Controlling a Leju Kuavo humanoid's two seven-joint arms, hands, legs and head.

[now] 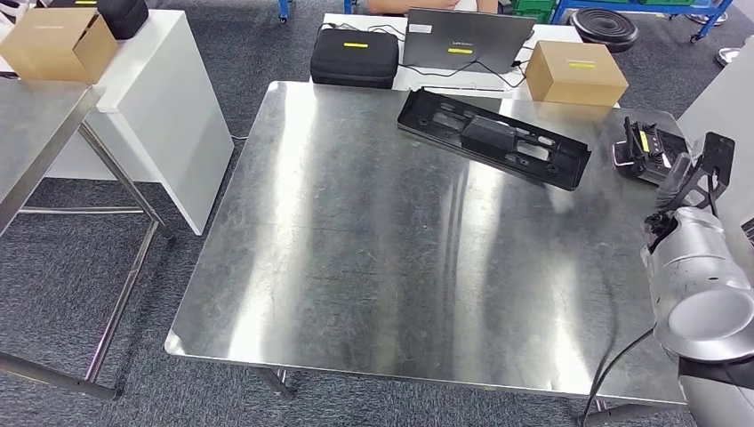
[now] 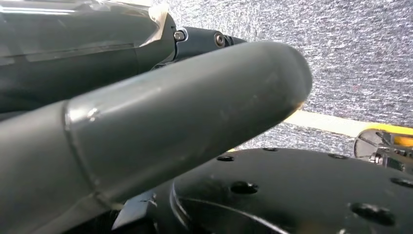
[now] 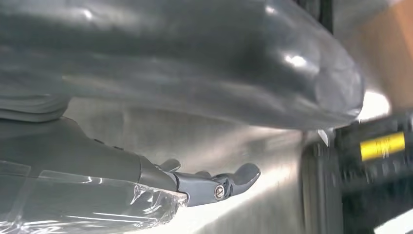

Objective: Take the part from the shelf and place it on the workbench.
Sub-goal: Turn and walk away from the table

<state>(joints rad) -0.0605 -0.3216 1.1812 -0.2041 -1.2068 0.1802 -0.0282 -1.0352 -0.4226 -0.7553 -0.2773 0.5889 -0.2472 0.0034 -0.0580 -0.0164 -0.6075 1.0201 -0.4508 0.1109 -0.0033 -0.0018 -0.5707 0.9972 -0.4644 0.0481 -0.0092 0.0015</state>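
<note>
Part lies flat near the workbench's far edge, placement looks done. Right hand beside it, holding nothing, fingers apart; left hand unclear. Next: pull clear.

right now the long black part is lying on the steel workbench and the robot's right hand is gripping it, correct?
Not quite. The long black part does lie on the steel workbench, but the right hand is not gripping it. The head view shows the part lying alone near the far edge, with the right arm off at the table's right side.
</note>
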